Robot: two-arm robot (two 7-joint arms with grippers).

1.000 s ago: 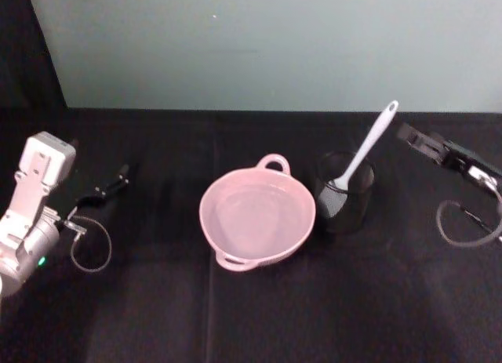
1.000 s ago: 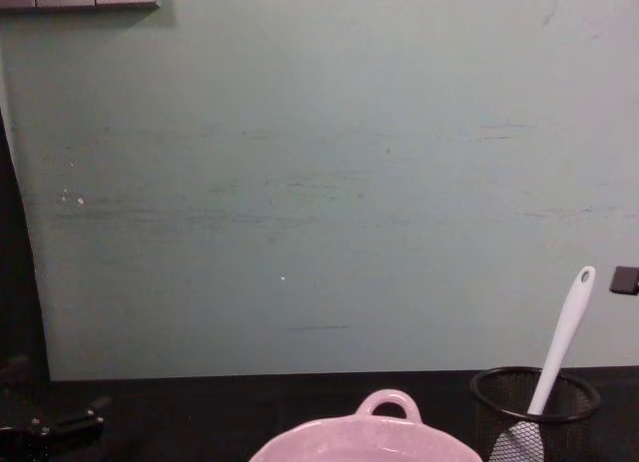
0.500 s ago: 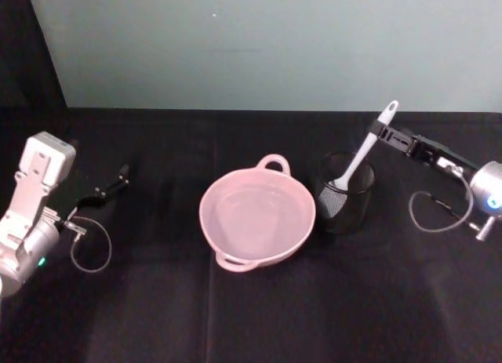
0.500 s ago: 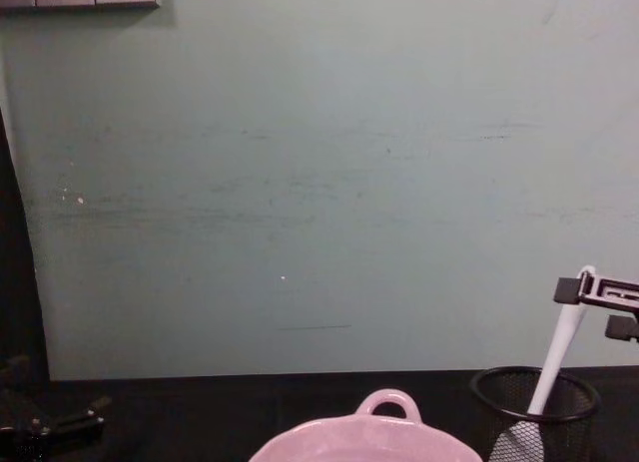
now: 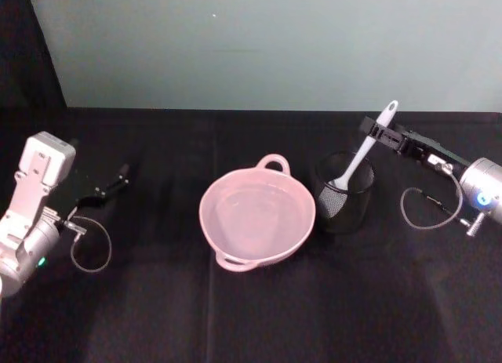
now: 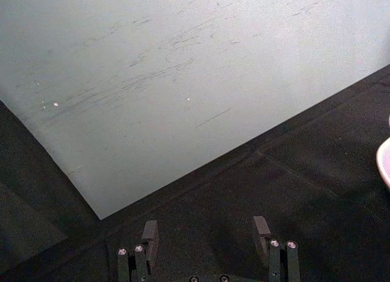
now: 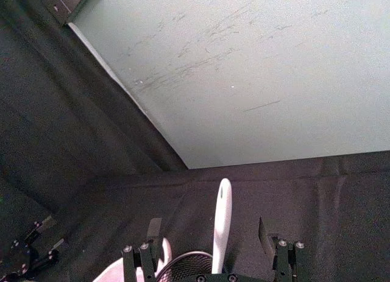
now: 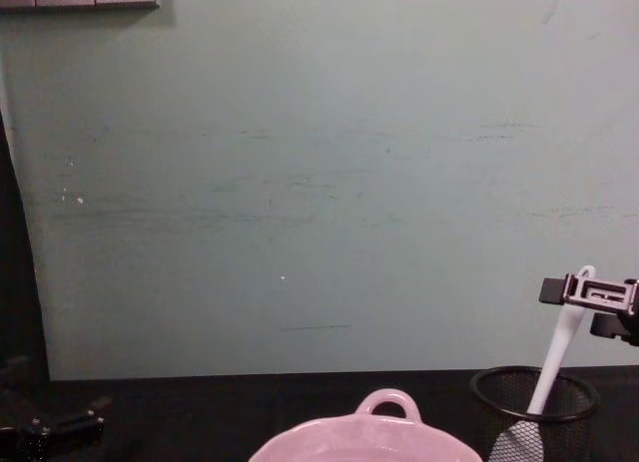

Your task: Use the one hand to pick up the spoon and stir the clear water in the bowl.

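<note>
White spoon (image 5: 365,147) sits in mesh cup (image 5: 349,210), ungrasped; your right pincer (image 7: 209,227) brackets its handle, fingers spread. Left pincer (image 6: 205,228) parked far left, spread. Grasp, lift, stirring bowl (image 5: 205,215) outstanding.

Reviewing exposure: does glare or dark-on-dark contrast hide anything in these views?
Head view: no harsh glare on the bowl; the white spoon stands out, but the black right gripper and mesh cup blend into the black cloth. Chest view: the right gripper reads clearly against the pale wall. Left wrist view: the left gripper, open, is dark over dark cloth.
</note>
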